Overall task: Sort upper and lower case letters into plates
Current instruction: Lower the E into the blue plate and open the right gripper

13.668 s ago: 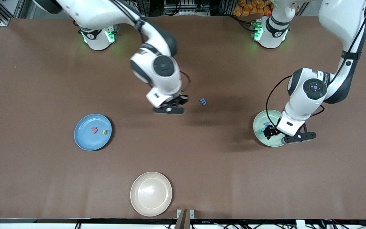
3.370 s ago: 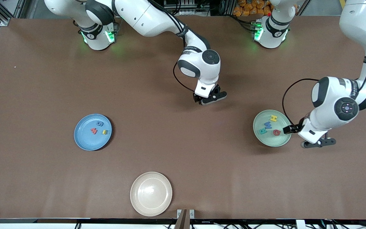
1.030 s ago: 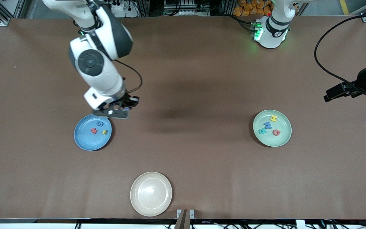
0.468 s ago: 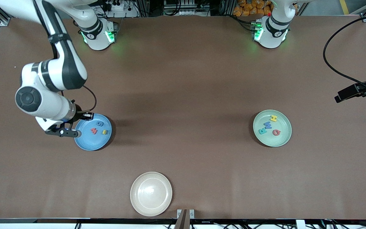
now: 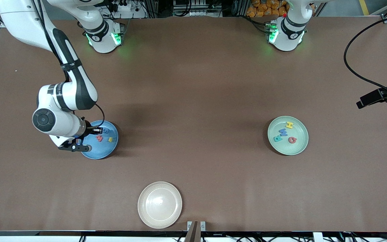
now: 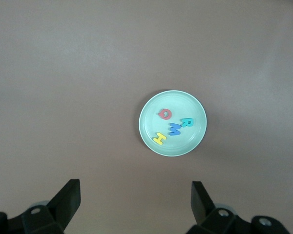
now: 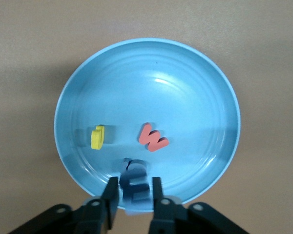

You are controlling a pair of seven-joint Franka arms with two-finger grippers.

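My right gripper (image 7: 134,187) hangs over the blue plate (image 7: 185,97), at its edge toward the right arm's end. Its fingers stand slightly apart, a thin gap on each side of the blurred blue m (image 7: 135,186) between them. On the plate lie the red w (image 7: 153,137), the yellow u (image 7: 97,137) and the blue g (image 7: 129,165), half hidden under the m. The mint green plate (image 6: 185,144) holds the red Q (image 6: 165,114), teal R (image 6: 187,122), blue M (image 6: 175,129) and yellow H (image 6: 159,139). My left gripper (image 6: 134,200) is open and empty, high above the table.
A cream-white plate (image 5: 160,205) sits bare near the table's front edge, nearer the right arm's end. The blue plate (image 5: 102,151) and the green plate (image 5: 296,148) lie well apart, with brown table between them.
The right arm has settled over the blue plate's edge and its fingers have parted a little from the blue m. The left arm has risen away from the green plate.
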